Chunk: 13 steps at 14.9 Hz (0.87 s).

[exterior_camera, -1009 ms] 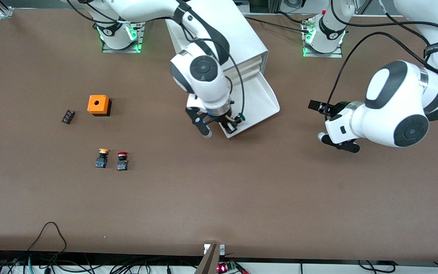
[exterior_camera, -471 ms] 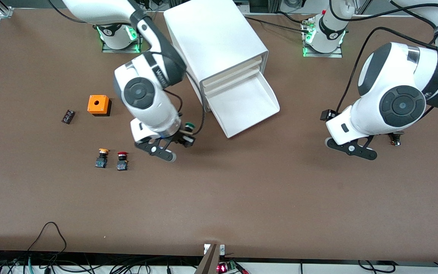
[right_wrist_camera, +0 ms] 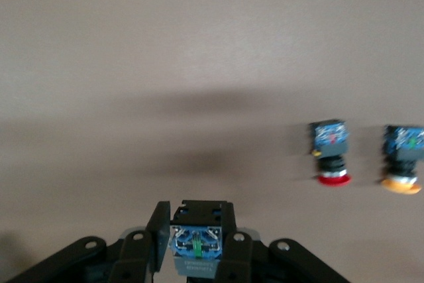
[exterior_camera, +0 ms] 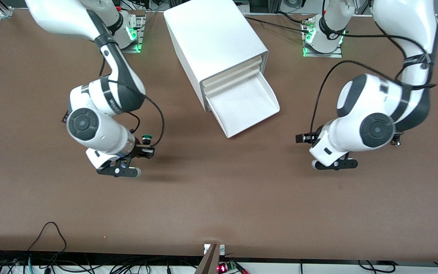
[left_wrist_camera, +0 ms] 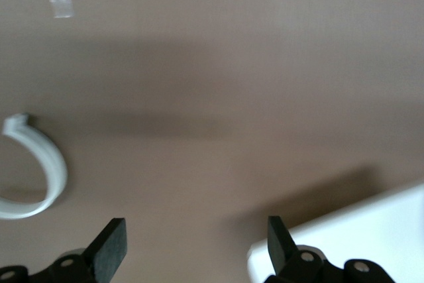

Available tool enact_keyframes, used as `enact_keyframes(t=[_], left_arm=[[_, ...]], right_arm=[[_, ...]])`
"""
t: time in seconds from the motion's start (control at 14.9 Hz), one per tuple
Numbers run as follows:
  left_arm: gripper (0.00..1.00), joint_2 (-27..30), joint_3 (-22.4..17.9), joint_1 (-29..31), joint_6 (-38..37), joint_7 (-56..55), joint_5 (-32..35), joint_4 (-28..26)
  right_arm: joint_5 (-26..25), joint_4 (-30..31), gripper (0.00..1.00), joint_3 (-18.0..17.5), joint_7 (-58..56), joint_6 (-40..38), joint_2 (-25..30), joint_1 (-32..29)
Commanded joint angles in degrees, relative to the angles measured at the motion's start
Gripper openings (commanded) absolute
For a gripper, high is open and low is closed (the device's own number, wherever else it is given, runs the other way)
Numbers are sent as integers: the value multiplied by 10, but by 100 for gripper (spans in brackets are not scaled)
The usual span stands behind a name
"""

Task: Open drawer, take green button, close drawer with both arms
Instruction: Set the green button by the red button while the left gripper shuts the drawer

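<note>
- Carrying the button (exterior_camera: 147,137) away from the cabinet (exterior_camera: 215,42) is the step in hand: the drawer (exterior_camera: 245,108) stands pulled out and bare inside, so opening and taking are judged done, while closing is not yet done.
- Right hand (exterior_camera: 135,160): shut on the button, over bare table (exterior_camera: 219,205) toward the right arm's end. In the right wrist view the fingers (right_wrist_camera: 158,230) clamp the dark square body (right_wrist_camera: 197,243) from both sides; in the front view the green cap shows beside the hand.
- The red-capped button (right_wrist_camera: 331,152) and the orange-capped button (right_wrist_camera: 404,160) lie on the table close together, apart from the held one.
- Left hand (exterior_camera: 335,164): over the table near the drawer's front, toward the left arm's end. Its fingers (left_wrist_camera: 112,246) stand wide apart and hold nothing; a white corner (left_wrist_camera: 358,236) of the drawer shows near them.
- Next move, as judged: the right arm needs a free spot near the other buttons to set its part down upright; the left hand must meet the drawer's front strip squarely and push along the slide, not sideways.
</note>
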State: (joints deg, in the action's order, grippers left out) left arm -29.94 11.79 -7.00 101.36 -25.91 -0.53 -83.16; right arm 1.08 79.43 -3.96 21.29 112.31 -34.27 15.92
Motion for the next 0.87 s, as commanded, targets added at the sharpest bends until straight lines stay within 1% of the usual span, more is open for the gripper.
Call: enact_keyframes(t=[0.0, 0.13, 0.2, 0.27, 0.4, 0.47, 0.54, 0.81], left_arm=[[94, 30, 1, -11, 136, -93, -10, -119], [93, 27, 1, -27, 221, -149, -9, -173], [93, 27, 0, -48, 256, -182, -9, -198], [93, 28, -1, -65, 276, -221, -6, -216], [93, 36, 0, -71, 285, -260, -5, -227], [93, 35, 1, -80, 289, -267, -5, -234], [93, 35, 0, -96, 292, -286, -6, -238], [94, 36, 1, -133, 290, -336, -6, -249]], right_arm=[[2, 59, 0, -7, -61, 47, 25, -19], [3, 84, 0, -7, -105, 93, 20, -28], [3, 103, 0, -7, -123, 124, 17, -36], [3, 122, 0, -8, -138, 155, 12, -41], [3, 155, 0, -8, -152, 224, -5, -45], [3, 162, 0, -8, -152, 243, -11, -46], [3, 162, 0, -8, -152, 249, -24, -46], [4, 162, 0, -10, -153, 259, -43, -59]])
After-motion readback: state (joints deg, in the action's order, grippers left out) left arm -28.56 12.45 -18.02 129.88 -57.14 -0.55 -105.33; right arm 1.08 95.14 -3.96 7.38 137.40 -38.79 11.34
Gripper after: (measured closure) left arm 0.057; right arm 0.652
